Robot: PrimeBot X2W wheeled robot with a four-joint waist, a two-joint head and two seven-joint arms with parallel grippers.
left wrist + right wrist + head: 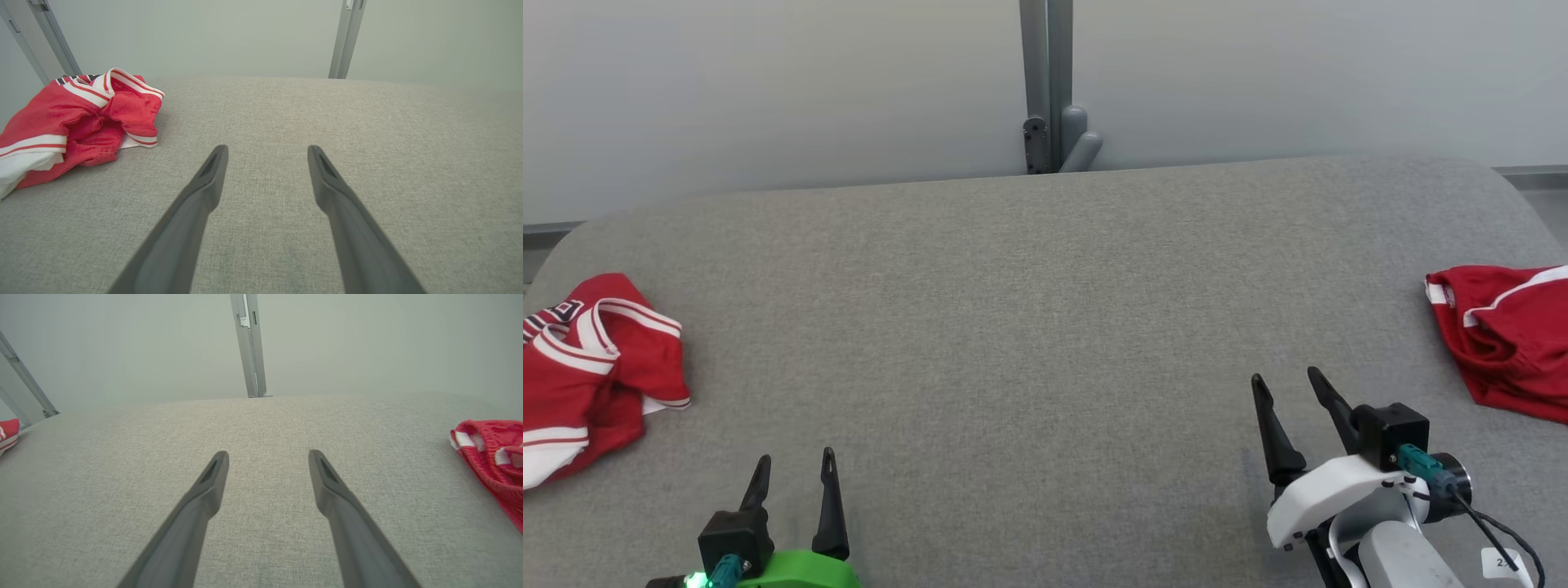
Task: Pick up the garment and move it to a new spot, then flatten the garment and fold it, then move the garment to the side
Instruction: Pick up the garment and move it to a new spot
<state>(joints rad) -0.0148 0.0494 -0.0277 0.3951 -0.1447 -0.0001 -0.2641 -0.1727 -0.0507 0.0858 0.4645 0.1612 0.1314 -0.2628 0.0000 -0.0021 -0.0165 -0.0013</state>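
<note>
Now both arms sit low at the near edge of a wide table (1045, 327) covered in grey woven cloth, and neither one holds anything. At the lower left of the head view the left gripper (796, 456) points away from the robot. Its two dark fingers are spread apart with only grey cloth showing between them, and its own wrist view shows the same wide gap above the tabletop. At the lower right the right gripper (1285, 374) reaches a little farther onto the table and leans slightly to the left. Its fingers are likewise spread with nothing between them, which the right wrist view shows too. A crumpled red garment (588, 367) with white and red striped trim and a bit of dark lettering lies bunched at the table's left edge, well apart from the left gripper and off to its left. In the left wrist view it sits in the upper left corner, clear of both fingers. A second red garment (1511, 343), also with white trim, lies rumpled at the right edge, to the right of the right gripper and not touching it. Which of the two heaps is the one to be moved cannot be told. Behind the table a grey metal post (1045, 82) stands against a pale wall (768, 82).
</note>
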